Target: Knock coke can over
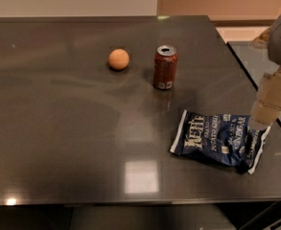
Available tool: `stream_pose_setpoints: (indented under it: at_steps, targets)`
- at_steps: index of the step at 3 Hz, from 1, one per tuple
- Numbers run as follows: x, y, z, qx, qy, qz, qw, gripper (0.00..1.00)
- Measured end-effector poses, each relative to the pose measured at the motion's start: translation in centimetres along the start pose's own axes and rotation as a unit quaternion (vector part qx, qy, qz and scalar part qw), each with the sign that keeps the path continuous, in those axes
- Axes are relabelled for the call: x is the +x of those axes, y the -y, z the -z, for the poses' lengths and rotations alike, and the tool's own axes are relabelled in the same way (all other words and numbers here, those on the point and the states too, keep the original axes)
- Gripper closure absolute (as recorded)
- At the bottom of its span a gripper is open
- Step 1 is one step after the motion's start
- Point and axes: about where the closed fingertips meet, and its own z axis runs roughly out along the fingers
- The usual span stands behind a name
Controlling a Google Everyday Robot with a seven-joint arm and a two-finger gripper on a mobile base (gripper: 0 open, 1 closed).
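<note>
The coke can [165,67] stands upright on the dark table [73,128], right of centre and toward the back. It is dark red with a silver top and a small white patch near its base. My gripper [269,104] hangs at the right edge of the view, over the right end of the blue chip bag [220,139]. It is well to the right of the can and nearer the front, not touching it.
An orange ball [118,59] lies left of the can. The blue chip bag lies flat at the front right. The table's right edge runs just past the gripper, and a second surface [260,61] lies beyond it.
</note>
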Motion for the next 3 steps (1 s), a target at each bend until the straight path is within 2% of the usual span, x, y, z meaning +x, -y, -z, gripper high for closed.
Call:
stream_pose_setpoints:
  at_steps: [1, 2, 3]
  targets:
    - [0.0, 0.0, 0.1, 0.001, 0.001, 0.000, 1.0000, 0.00]
    - [-0.8, 1.7, -1.0, -0.009, 0.045, -0.023, 0.9987, 0.00]
    - [-2.7, 4.3, -3.0, -0.019, 0.106, -0.051, 0.9928, 0.00]
